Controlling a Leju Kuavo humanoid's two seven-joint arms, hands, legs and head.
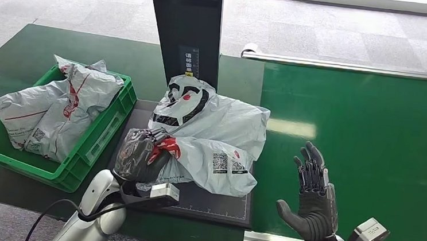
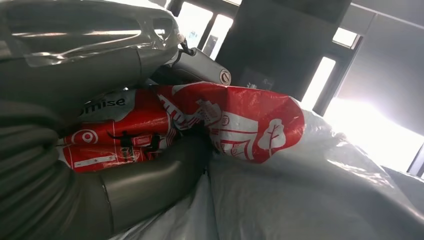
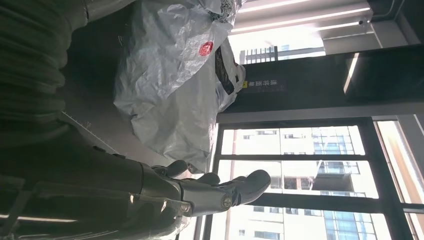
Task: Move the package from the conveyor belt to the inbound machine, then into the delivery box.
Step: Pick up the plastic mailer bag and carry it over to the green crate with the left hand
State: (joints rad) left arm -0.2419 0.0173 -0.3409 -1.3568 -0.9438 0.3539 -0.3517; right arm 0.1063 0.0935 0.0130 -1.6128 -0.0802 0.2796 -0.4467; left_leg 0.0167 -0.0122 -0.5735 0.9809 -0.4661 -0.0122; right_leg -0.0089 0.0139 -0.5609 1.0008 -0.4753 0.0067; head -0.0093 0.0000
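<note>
A grey plastic package [image 1: 215,138] with black and red print is held up above the dark platform of the inbound machine [image 1: 216,204]. My left hand [image 1: 142,155] grips the package's near left corner, where a red printed fold [image 2: 225,120] bunches between the thumb and fingers [image 2: 150,180]. My right hand [image 1: 312,191] is open and raised above the green conveyor belt [image 1: 371,138], to the right of the package and apart from it. Past the right hand's spread fingers [image 3: 220,192], the right wrist view shows the package [image 3: 170,85].
A green delivery box [image 1: 91,145] at the left holds several grey packages [image 1: 56,108]. The machine's black upright column [image 1: 186,29] stands right behind the package. A silver rail [image 1: 348,66] edges the belt's far side; another runs along its near edge.
</note>
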